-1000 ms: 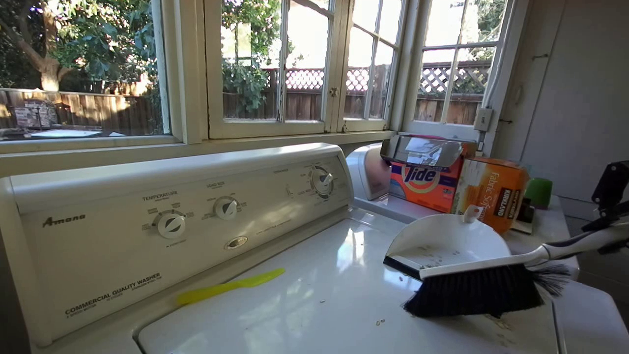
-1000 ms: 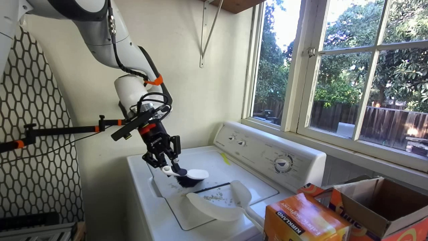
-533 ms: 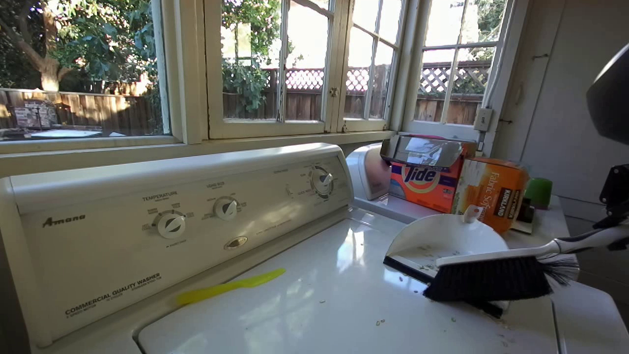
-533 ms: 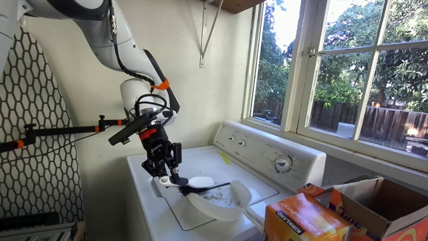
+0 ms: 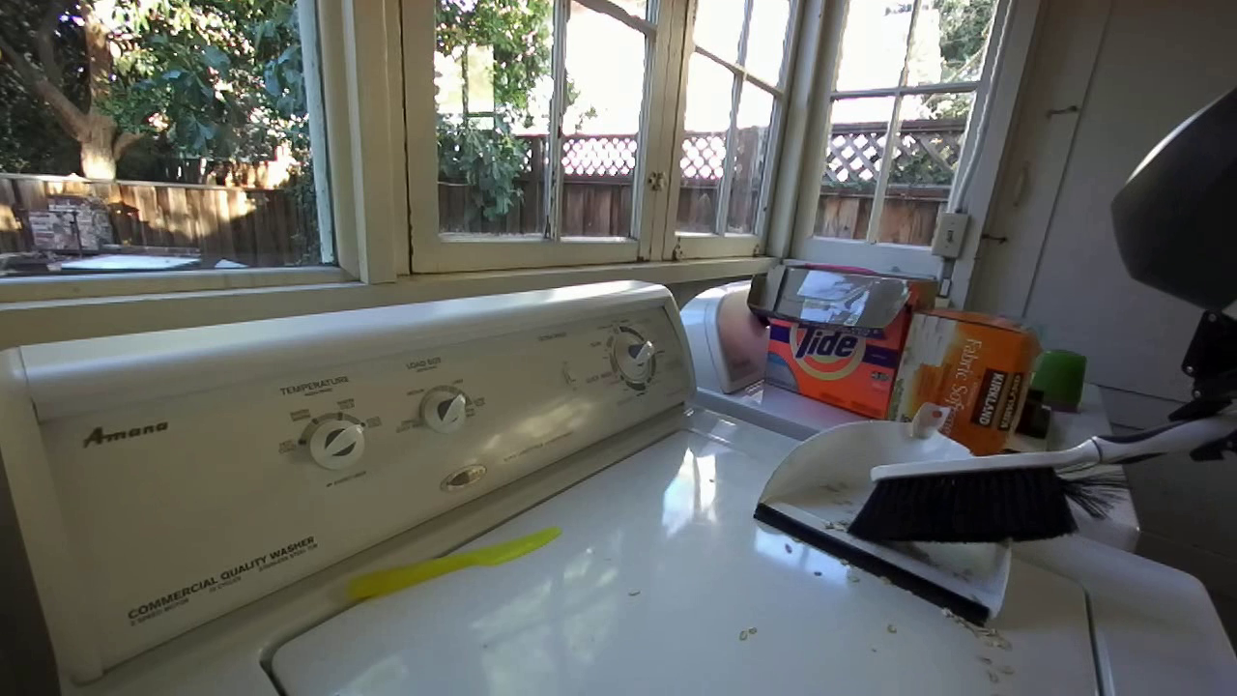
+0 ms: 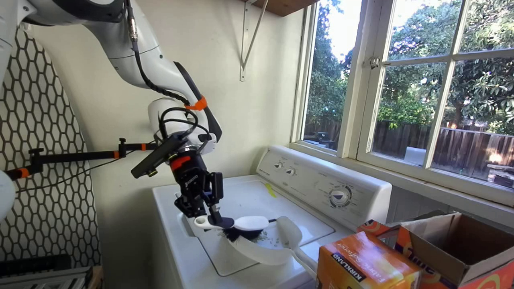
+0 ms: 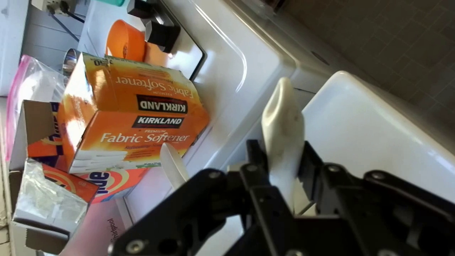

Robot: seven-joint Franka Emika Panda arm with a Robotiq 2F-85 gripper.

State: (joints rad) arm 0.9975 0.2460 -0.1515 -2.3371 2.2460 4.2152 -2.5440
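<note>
My gripper (image 6: 213,218) is shut on the handle of a brush, seen in the wrist view as a white handle (image 7: 282,135) between the fingers. The brush (image 5: 966,503) has a white back and black bristles. It also shows in an exterior view (image 6: 251,223). The bristles are over the white dustpan (image 5: 797,488), inside its black front lip; whether they touch it I cannot tell. The dustpan (image 6: 261,253) lies on the washer lid with small pale flakes in it. More flakes (image 5: 995,667) lie on the lid by the lip.
The white washer (image 5: 580,628) has a raised control panel (image 6: 313,176) at the back. A yellow-green knife-like utensil (image 5: 454,563) lies near the panel. An orange Kirkland box (image 6: 369,261), a Tide box (image 5: 836,362) and a green cup (image 5: 1060,380) stand beyond the dustpan.
The gripper has carried the brush from the lid in front of the dustpan, across the black lip, to over the pan. The pan has not visibly moved.
</note>
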